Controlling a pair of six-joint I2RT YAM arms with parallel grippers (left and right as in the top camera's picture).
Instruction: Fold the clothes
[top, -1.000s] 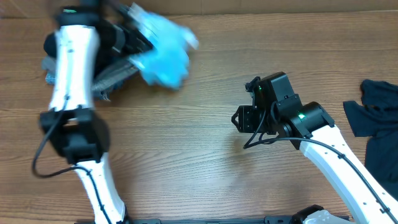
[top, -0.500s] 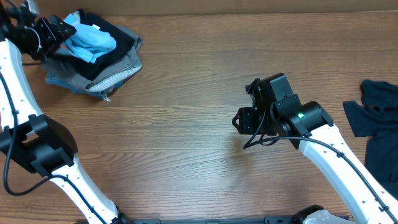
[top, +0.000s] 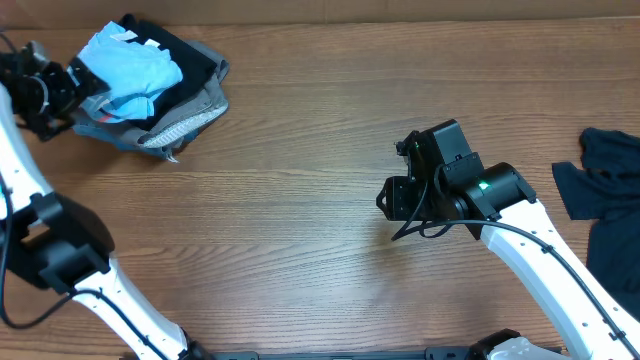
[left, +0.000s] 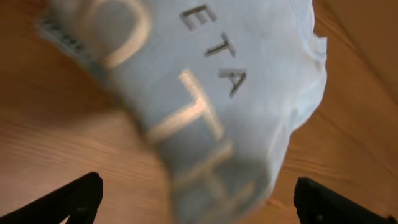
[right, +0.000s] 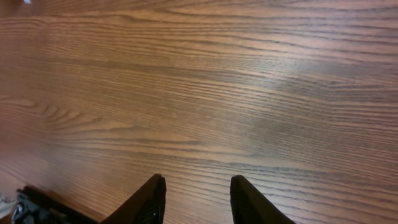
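The clothes lie in two places. A folded light blue T-shirt with white lettering rests on top of a stack of dark and grey garments at the back left. My left gripper is just left of it, open, and the shirt is free of it. In the left wrist view the shirt fills the middle, blurred, and the left gripper has its fingertips spread wide on either side of it. A dark navy garment lies crumpled at the right edge. My right gripper hovers mid-table, open and holding nothing; the right gripper shows bare wood between its fingers.
The wooden table stretches between the stack and the navy garment. The right arm runs from the front right corner toward the middle. The left arm rises along the left edge.
The left arm carried the blue shirt leftward onto the stack, opened its jaws and let it go. It has drawn back a little to the left. The right arm has stayed still.
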